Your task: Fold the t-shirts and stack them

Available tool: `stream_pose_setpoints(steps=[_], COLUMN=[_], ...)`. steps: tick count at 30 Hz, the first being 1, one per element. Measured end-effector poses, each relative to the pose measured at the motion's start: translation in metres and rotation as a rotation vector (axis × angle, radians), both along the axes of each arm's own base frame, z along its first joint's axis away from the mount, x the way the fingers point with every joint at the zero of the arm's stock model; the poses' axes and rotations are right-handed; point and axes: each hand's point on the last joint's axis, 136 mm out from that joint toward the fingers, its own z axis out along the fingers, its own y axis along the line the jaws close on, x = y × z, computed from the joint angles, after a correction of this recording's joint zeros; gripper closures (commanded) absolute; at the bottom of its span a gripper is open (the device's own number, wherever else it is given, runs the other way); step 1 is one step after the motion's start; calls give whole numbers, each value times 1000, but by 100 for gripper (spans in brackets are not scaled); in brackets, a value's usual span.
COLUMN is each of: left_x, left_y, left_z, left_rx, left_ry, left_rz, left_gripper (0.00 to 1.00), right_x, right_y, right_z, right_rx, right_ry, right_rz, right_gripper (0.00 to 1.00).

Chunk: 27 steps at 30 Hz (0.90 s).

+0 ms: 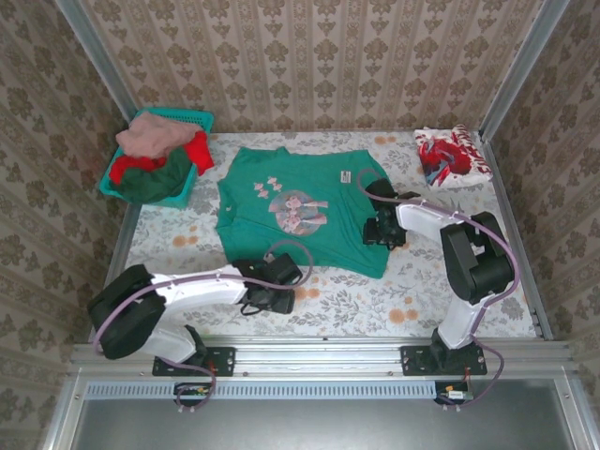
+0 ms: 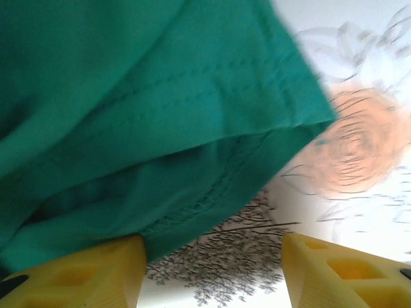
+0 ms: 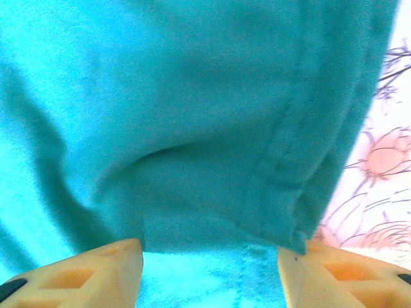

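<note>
Left gripper is released, fingers spread wide, low at the green shirt hem around 7 o'clock. The hem edge sits at the fingers, nothing pinched. Right gripper is also spread open, straddling a raised fold at the shirt's 3-4 o'clock edge. The shirt lies flat, print up, mid-table; looks like lining up a two-point pick for the first fold. Far: basket at 10 o'clock holds the unfolded pile. The red-and-white shirt sits folded at 2 o'clock, probably the stack spot.
</note>
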Motion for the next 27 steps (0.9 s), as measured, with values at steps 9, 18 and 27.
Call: stream_pose_setpoints(steps=[9, 18, 27], left_x=[-13, -33, 11], left_y=[-26, -14, 19], left_z=[4, 39, 84], left_rx=[-65, -213, -416], left_ry=[-29, -17, -146], left_rz=[-17, -16, 178], left_gripper=[56, 43, 21], right_x=[-5, -6, -19], right_y=[-23, -15, 66], right_z=[2, 13, 34], right_rx=[-5, 7, 77], right_ry=[0, -32, -123], right_rz=[-47, -18, 157], right_gripper=[40, 42, 45])
